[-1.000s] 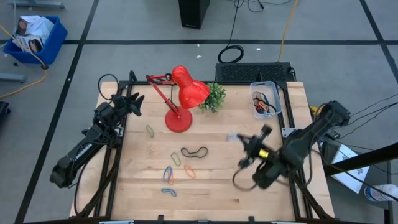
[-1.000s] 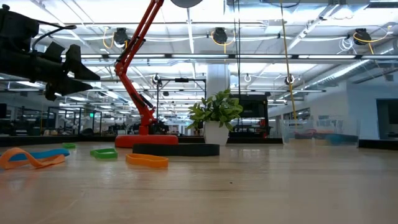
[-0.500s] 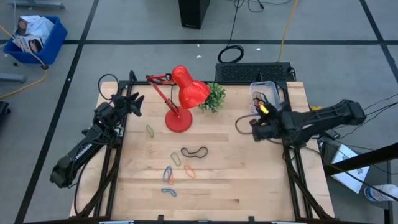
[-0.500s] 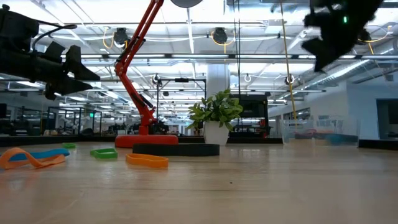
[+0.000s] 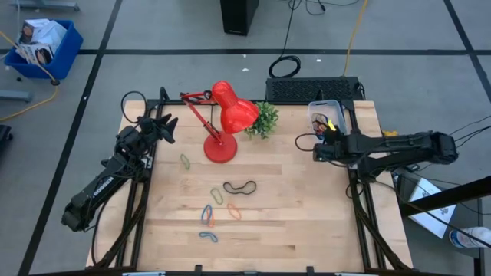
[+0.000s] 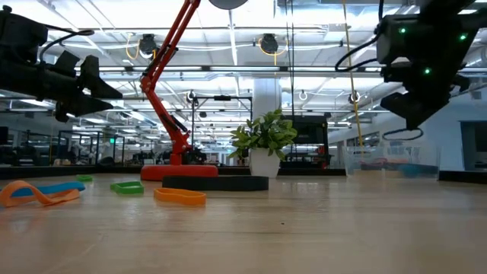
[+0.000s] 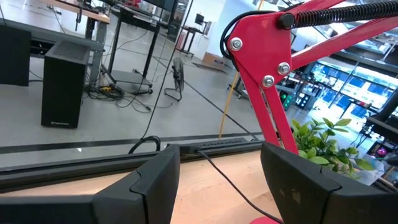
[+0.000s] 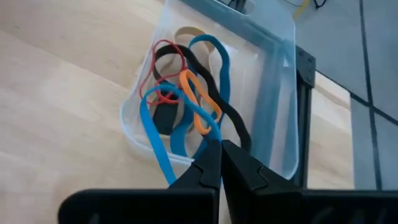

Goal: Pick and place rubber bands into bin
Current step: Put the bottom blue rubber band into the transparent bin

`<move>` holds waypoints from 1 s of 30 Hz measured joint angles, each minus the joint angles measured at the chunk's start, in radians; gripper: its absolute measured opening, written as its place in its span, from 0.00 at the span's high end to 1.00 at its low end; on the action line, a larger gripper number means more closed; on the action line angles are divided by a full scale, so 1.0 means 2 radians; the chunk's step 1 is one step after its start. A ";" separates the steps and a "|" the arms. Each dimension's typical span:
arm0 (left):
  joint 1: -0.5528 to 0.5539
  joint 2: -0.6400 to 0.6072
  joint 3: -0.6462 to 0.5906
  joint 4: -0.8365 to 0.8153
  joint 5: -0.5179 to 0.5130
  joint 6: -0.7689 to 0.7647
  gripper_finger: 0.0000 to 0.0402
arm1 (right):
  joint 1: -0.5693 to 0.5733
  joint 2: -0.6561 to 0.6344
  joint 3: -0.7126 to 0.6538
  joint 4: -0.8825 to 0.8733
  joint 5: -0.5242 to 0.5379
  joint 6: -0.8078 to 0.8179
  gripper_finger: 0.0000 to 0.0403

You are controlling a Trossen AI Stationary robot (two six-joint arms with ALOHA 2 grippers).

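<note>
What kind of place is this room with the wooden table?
Probably a large open lab or workshop hall: a grey concrete floor marked with black tape lines, exposed ceiling lights and pipes, and more desks and black cables beyond the table.

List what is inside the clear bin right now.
The bin holds a tangle of rubber bands: blue, black, orange, a thin red one and a pale one. The shut right gripper holds a blue band over the near rim. Bands overlap, so the count and the floor beneath stay hidden.
</note>
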 joint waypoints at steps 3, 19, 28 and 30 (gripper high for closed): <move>0.000 0.000 0.000 0.000 0.000 0.001 0.43 | -0.019 0.000 0.000 0.016 -0.011 -0.009 1.00; 0.000 0.000 0.000 0.000 0.000 0.001 0.43 | -0.190 -0.001 0.004 0.176 -0.103 -0.164 1.00; 0.000 0.000 0.000 0.000 0.000 0.001 0.43 | -0.236 0.000 0.005 0.191 -0.136 -0.184 1.00; 0.000 0.000 0.000 0.000 0.000 0.001 0.43 | -0.244 0.000 0.002 0.193 -0.156 -0.183 1.00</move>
